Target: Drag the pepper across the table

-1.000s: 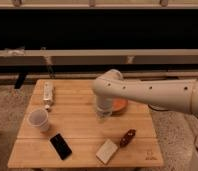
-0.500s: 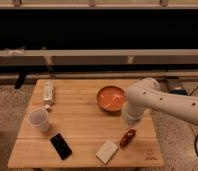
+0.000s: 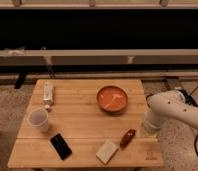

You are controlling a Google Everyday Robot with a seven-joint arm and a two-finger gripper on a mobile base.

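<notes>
I am on the approach. As far as I can judge, the pepper (image 3: pixel 127 138) has not been touched yet. It lies near the front right of the worktop (image 3: pixel 79 107), tilted, with its upper end toward the right edge. A tan block (image 3: pixel 107 151) sits just beside it on the left, and the orange bowl (image 3: pixel 112 99) is behind it.

My gripper (image 3: pixel 150 127) hangs at the end of my white arm over the right edge of the worktop, near the pepper's upper right and apart from it. I cannot tell whether the gripper is apart or together, because the wrist housing covers it from this side.

The next move, as I judge it, is to come down and a little left until the gripper meets the pepper. I would then clamp on it or press against its side and draw it along the wood. The open stretch lies toward the middle, between the bowl and the phone (image 3: pixel 60 146). The block stands in the way of a straight pull to the front left, so the path must pass behind it. The pod is small, glossy and rounded, so I expect it could roll or slip free under a sideways push.

My arm is cut off at the right border. The gripper sits about a hand's width above the wood, and I cannot make out which end of the pepper carries the stem. The cup (image 3: pixel 38 119) stands well apart on the left.
</notes>
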